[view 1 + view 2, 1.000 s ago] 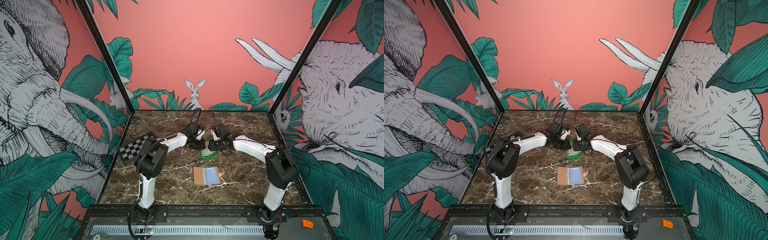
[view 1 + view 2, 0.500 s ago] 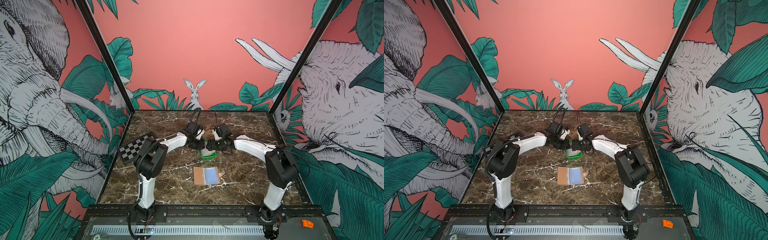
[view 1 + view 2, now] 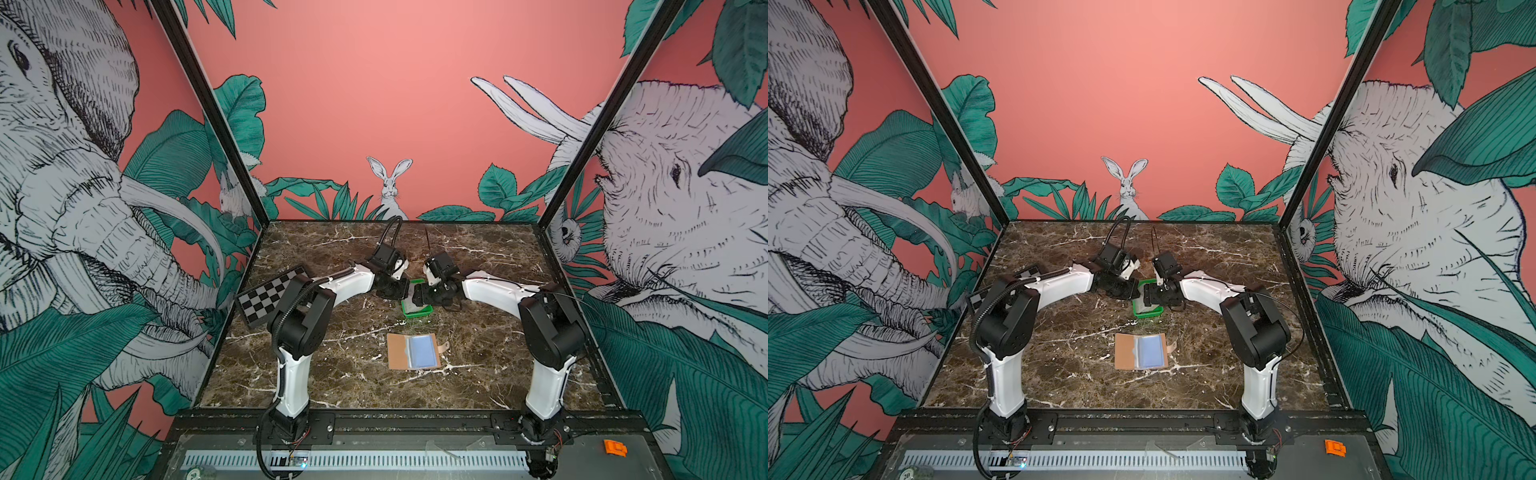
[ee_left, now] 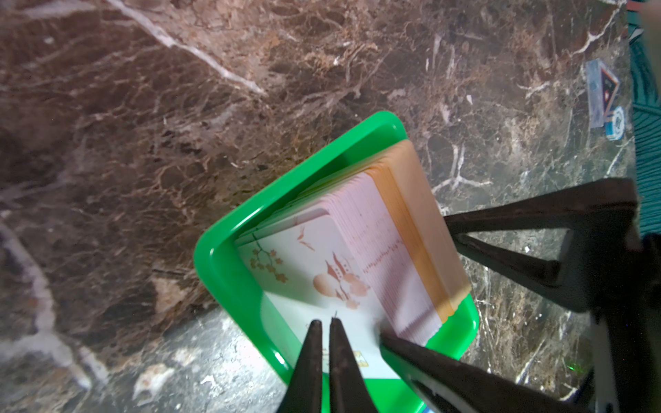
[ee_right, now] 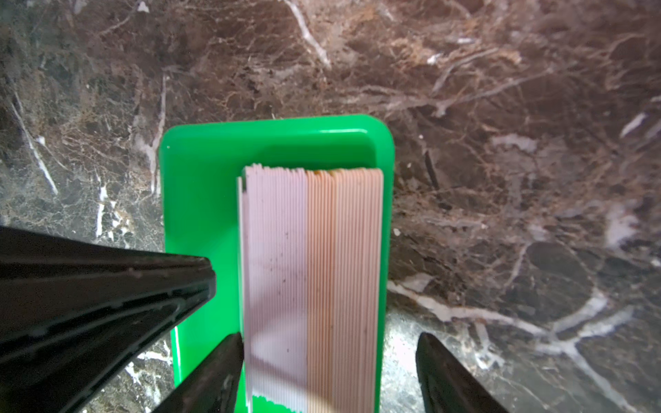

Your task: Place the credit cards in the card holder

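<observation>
Inside the wide-open right gripper [image 5: 329,345]: credit cards [image 5: 311,268] on edge in green tray [image 5: 200,171]; left gripper [image 4: 325,323] clenched shut at their front.

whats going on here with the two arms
Both arms are at the green tray, where the cards stand on edge in a stack. The right gripper is open, its jaws on either side of the stack. The left gripper is shut, its tips at the front card; whether it grips it is unclear. The card holder lies open nearer the front.
</observation>
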